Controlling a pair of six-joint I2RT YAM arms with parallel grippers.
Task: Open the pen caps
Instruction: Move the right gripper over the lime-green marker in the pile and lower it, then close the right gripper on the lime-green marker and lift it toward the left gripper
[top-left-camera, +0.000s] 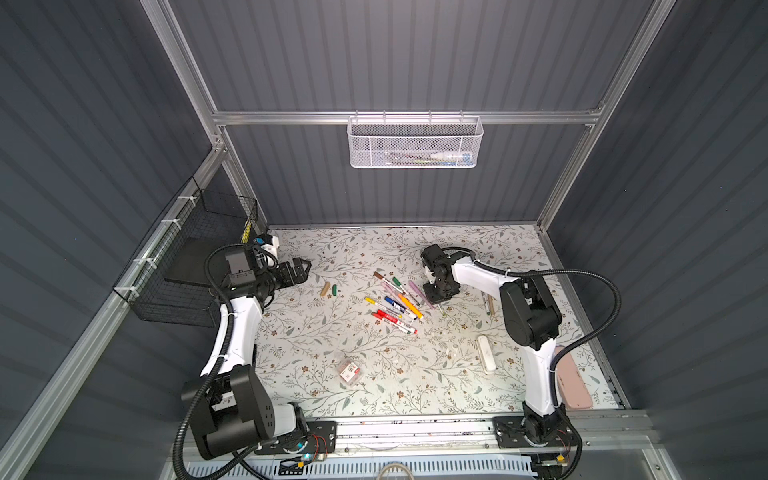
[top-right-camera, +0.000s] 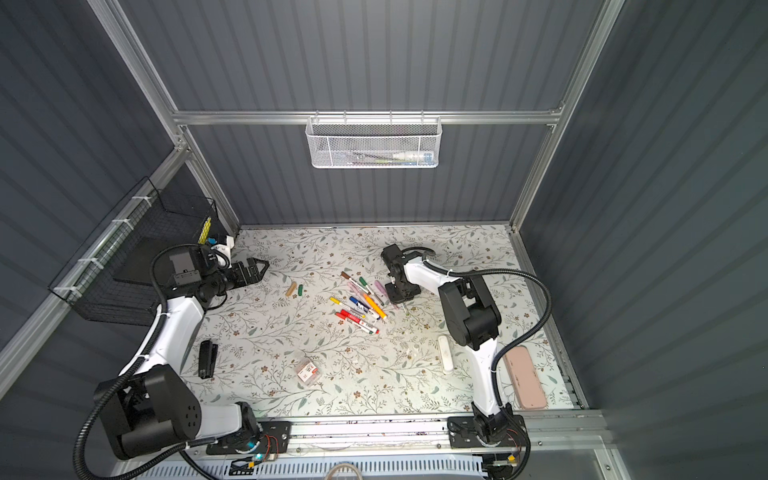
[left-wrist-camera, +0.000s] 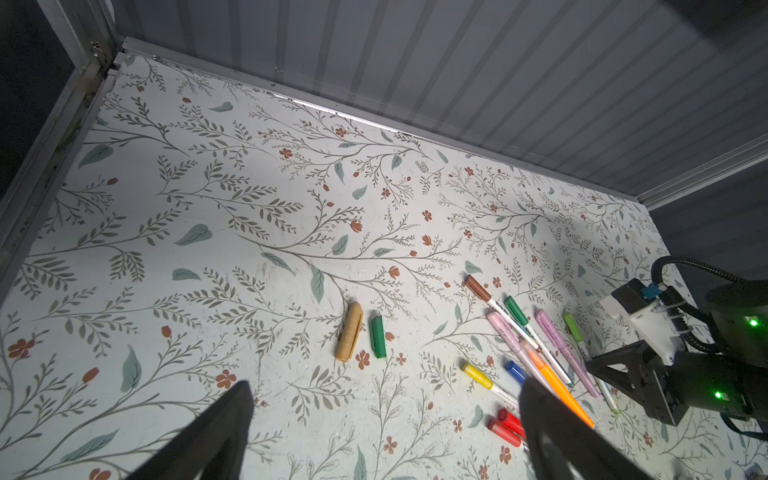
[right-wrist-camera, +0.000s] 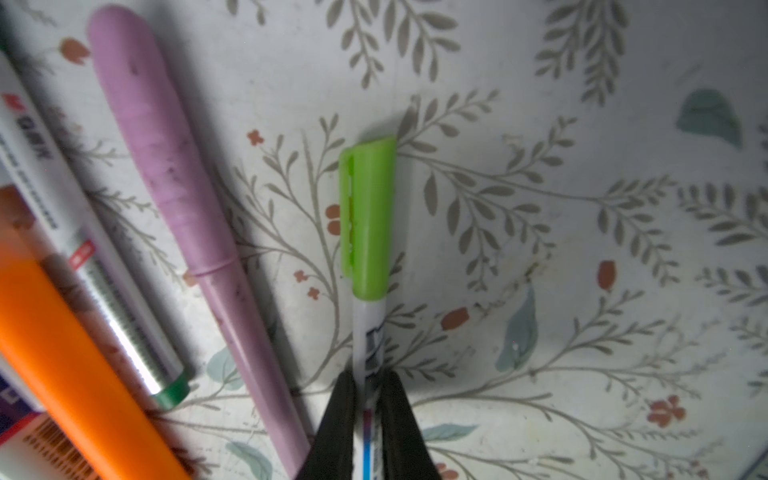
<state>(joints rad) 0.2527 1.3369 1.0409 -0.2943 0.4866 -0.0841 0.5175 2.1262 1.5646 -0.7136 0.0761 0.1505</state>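
My right gripper (right-wrist-camera: 368, 384) is shut on the slim white barrel of a pen; its lime-green cap (right-wrist-camera: 368, 220) is still on, just beyond the fingertips. In a top view that gripper (top-left-camera: 435, 304) points down at the right edge of a cluster of capped pens (top-left-camera: 395, 303). Their pen caps are brown, green, pink, yellow, blue, orange and red. A loose tan cap (left-wrist-camera: 350, 332) and a loose green cap (left-wrist-camera: 377, 336) lie side by side left of the cluster. My left gripper (top-left-camera: 305, 266) hangs open above the mat at the back left, and nothing lies between its fingers (left-wrist-camera: 232, 415).
A white oblong case (top-left-camera: 486, 354) and a pink case (top-left-camera: 571, 382) lie at the front right. A small clear box (top-left-camera: 349, 371) sits front centre, and a black object (top-right-camera: 206, 358) lies by the left arm. A black wire basket (top-left-camera: 187, 266) hangs on the left wall, a white mesh basket (top-left-camera: 415, 143) on the back.
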